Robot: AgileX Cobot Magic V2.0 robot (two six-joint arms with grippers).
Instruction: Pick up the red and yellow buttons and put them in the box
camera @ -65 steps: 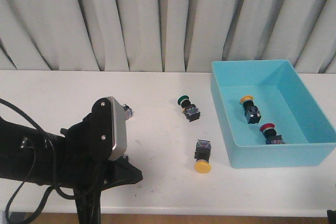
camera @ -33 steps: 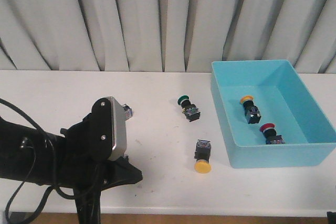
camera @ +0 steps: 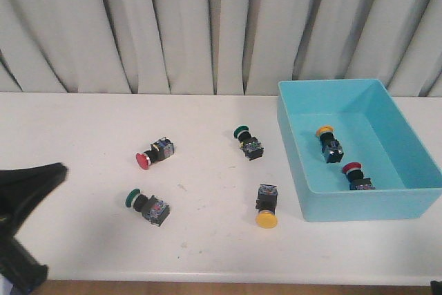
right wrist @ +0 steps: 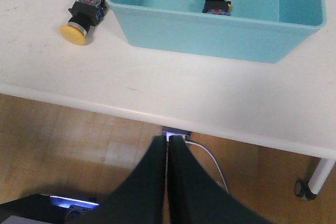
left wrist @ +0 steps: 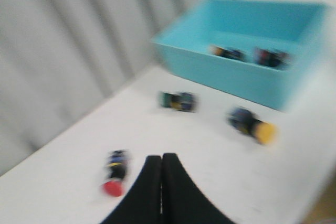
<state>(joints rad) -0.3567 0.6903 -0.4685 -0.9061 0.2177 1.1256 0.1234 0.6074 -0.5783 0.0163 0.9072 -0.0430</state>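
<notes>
Left gripper is clenched on nothing, fingers pressed together, high above the table's left edge. You still have the red button lying just behind the green button; a hasty reach could take the green one. The yellow button lies close to the box wall, risking a knock. Right gripper is clenched and empty, off the table

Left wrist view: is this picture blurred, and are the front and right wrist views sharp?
Left wrist view: blurred throughout, the box and red button are smeared. Front view: sharp, except the dark left arm at the edge. Right wrist view: sharp, the yellow button has crisp edges.
</notes>
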